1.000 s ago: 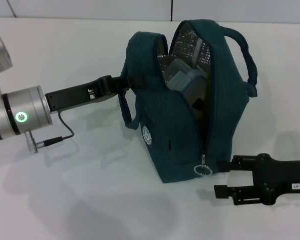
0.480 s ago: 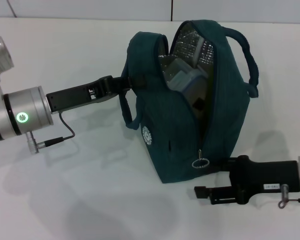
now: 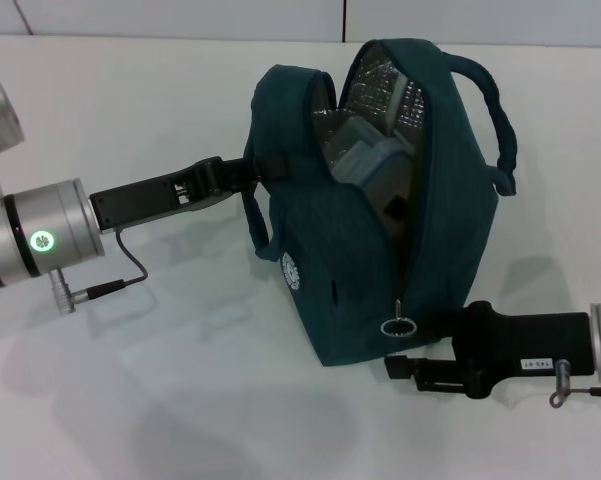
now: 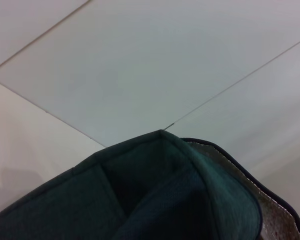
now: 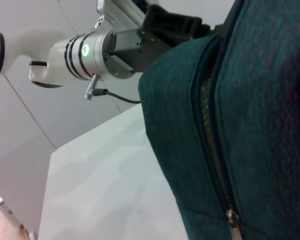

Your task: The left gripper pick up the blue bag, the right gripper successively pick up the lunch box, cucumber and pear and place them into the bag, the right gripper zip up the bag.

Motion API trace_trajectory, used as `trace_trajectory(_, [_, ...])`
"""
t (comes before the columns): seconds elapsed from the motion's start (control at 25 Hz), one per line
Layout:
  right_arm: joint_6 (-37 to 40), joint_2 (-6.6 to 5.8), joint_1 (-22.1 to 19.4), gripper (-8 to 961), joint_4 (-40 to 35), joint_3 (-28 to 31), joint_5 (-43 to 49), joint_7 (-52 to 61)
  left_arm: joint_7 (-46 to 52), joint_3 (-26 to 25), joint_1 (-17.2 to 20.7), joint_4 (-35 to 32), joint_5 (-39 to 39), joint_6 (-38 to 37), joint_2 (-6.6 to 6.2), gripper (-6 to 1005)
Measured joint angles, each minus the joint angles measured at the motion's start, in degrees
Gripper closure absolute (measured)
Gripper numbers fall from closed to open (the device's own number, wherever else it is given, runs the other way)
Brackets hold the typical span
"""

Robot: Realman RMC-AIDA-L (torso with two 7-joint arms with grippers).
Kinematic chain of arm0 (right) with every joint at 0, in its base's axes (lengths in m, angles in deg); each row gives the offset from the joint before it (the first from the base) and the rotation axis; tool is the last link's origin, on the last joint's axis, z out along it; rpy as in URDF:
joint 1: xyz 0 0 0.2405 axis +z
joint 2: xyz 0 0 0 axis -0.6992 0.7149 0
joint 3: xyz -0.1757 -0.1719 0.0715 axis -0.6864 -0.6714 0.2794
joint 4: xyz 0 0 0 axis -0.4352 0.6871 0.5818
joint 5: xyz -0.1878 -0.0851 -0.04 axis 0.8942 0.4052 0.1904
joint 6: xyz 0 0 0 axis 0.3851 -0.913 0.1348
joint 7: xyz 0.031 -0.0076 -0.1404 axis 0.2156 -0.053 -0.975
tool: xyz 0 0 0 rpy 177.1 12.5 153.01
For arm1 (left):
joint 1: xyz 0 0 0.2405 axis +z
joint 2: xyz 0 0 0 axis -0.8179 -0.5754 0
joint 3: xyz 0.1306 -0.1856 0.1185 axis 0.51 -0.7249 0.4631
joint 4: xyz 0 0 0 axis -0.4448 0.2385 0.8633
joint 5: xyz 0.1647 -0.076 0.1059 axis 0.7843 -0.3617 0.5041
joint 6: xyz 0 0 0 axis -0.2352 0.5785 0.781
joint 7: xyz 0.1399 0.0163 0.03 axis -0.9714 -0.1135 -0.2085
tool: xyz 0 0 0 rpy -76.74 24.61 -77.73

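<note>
The blue bag (image 3: 380,250) stands upright on the white table, its top gaping and silver lining showing. Inside it the lunch box (image 3: 372,155) leans on edge. Cucumber and pear are hidden from view. My left gripper (image 3: 246,172) is shut on the bag's left rim by a handle; the left wrist view shows the bag's rim against the white wall. My right gripper (image 3: 405,358), turned on its side, sits low at the bag's front right corner, open, just below the zipper's ring pull (image 3: 397,327). The right wrist view shows the zipper (image 5: 214,150) close up.
A black cable (image 3: 120,283) loops from the left wrist to the gripper. The bag's loop handle (image 3: 495,110) sticks out to the right. The left arm (image 5: 90,55) appears beyond the bag in the right wrist view.
My right gripper has slid left to the bag's front corner and moved down, ending just under the ring pull. The left gripper and bag have barely shifted.
</note>
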Motion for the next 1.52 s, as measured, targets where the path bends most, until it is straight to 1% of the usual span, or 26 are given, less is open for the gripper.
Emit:
trace_trajectory(0.08, [0.19,0.05,-0.23,302,-0.13,0.42,-0.08,-0.74,-0.02,0.00,0.00,0.00,0.00,0.00,0.00,932])
trace_trajectory(0.28, [0.62,0.38,-0.26,458,-0.58,0.59,-0.31,-1.40,-0.02,0.01,0.00,0.00,0.04,0.00,0.00,932])
trace_trajectory(0.64, [-0.13,0.62,0.79,456,-0.65,0.61,-0.96,-1.82,-0.02,0.00,-0.02,0.00,0.04,0.00,0.00,932])
trace_trajectory(0.84, [-1.95,0.72,0.97,566,-0.66,0.61,-0.98,-1.83,-0.03,0.00,-0.07,0.00,0.02,0.00,0.07,931])
trace_trajectory(1.04, [-2.93,0.88,0.96,762,-0.65,0.58,-1.55,-1.77,-0.33,0.00,-0.22,0.00,0.01,0.00,0.03,931])
trace_trajectory(1.48, [-2.31,0.84,0.69,931,-0.43,0.47,-2.49,-1.64,-0.48,0.01,-0.04,0.00,0.00,0.00,-0.01,932])
trace_trajectory(1.52, [-2.26,0.79,0.60,932,-0.35,0.47,-2.49,-1.51,-0.49,0.01,-0.04,0.01,0.00,0.00,-0.01,932])
